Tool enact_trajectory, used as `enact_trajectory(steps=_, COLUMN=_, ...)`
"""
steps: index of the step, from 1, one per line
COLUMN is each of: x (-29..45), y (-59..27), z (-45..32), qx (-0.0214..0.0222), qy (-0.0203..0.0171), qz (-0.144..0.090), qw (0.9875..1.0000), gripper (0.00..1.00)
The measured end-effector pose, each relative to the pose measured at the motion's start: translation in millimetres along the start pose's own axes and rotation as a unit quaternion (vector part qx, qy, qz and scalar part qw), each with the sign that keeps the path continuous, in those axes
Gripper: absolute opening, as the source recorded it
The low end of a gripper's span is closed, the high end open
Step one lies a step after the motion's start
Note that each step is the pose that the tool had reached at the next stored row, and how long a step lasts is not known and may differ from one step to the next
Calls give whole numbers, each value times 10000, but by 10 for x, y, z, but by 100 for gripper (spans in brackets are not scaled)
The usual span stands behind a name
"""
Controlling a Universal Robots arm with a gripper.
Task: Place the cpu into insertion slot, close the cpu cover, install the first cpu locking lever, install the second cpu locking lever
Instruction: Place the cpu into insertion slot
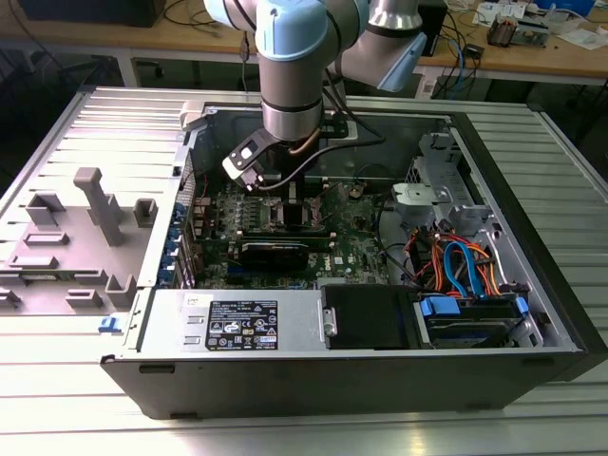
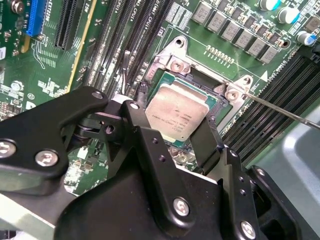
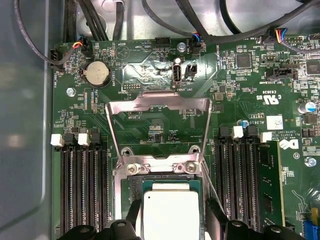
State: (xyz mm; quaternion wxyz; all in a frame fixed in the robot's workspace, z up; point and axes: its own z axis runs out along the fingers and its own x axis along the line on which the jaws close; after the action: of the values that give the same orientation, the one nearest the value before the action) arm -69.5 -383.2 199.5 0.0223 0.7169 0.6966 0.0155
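Arm (image 1: 294, 57): reaches down from top centre of the exterior view into open PC case (image 1: 532, 313); gripper (image 1: 285, 190) low over board (image 1: 366, 237).
Gripper: straddles cpu (image 2: 177, 110) in second wrist view; whether it's clamped on it or loose, can't tell.
Cpu: silver top up, within slot (image 2: 197, 82), mem slots (image 2: 250, 135) on either side.
Cover (image 3: 150, 102): swung open in first wrist view, lying back over board beyond slot.
Lever (image 2: 285, 113): thin rod jutting from slot's corner, over mem slots.
Case: on ribbed counter (image 1: 57, 133); grey fixtures (image 1: 95, 204) at exterior view's left.
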Motion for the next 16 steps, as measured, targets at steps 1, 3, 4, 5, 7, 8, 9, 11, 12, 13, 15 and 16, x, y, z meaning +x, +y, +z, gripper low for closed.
enact_trajectory(steps=1, x=0, y=0, z=0, qx=0, qy=0, qz=0, qw=10000, gripper=62)
enact_trajectory(steps=3, x=0, y=0, z=0, qx=0, qy=0, qz=0, qw=10000, gripper=62)
enact_trajectory(steps=4, x=1, y=0, z=0, qx=0, qy=0, qz=0, qw=10000, gripper=62)
enact_trajectory(steps=5, x=3, y=0, z=1, qx=-1, qy=0, qz=0, qw=10000, gripper=62)
enact_trajectory(steps=7, x=7, y=0, z=1, qx=0, qy=0, qz=1, qw=10000, gripper=62)
enact_trajectory(steps=8, x=11, y=-1, z=1, qx=0, qy=-1, qz=1, qw=10000, gripper=62)
enact_trajectory(steps=9, x=15, y=0, z=1, qx=0, qy=2, qz=0, qw=10000, gripper=62)
enact_trajectory(steps=11, x=25, y=-1, z=1, qx=0, qy=9, qz=0, qw=10000, gripper=62)
enact_trajectory(steps=12, x=30, y=0, z=1, qx=1, qy=18, qz=0, qw=10000, gripper=62)
enact_trajectory(steps=13, x=32, y=0, z=3, qx=1, qy=28, qz=-1, qw=10000, gripper=62)
enact_trajectory(steps=15, x=33, y=-1, z=4, qx=1, qy=39, qz=-44, qw=10000, gripper=62)
enact_trajectory(steps=16, x=33, y=0, z=4, qx=1, qy=40, qz=-56, qw=10000, gripper=62)
